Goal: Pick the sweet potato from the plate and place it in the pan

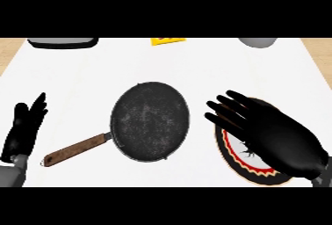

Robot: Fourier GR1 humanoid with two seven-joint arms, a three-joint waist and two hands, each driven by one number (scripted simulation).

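Note:
A black round pan (150, 121) with a brown wooden handle (74, 150) lies in the middle of the white counter, and nothing is in it. To its right sits a plate (254, 169) with a dark patterned rim and a white centre. My right hand (279, 136) hovers over the plate with fingers spread and straight, pointing to the upper left, and covers most of it. No sweet potato shows; the hand hides the plate's middle. My left hand (26, 125) rests open at the left edge, fingers up.
Along the counter's far edge stand a grey and black object (63, 42) at the left, a yellow item (168, 41) in the middle and a grey rounded vessel (258, 41) at the right. Wooden floor shows beyond the counter's corners.

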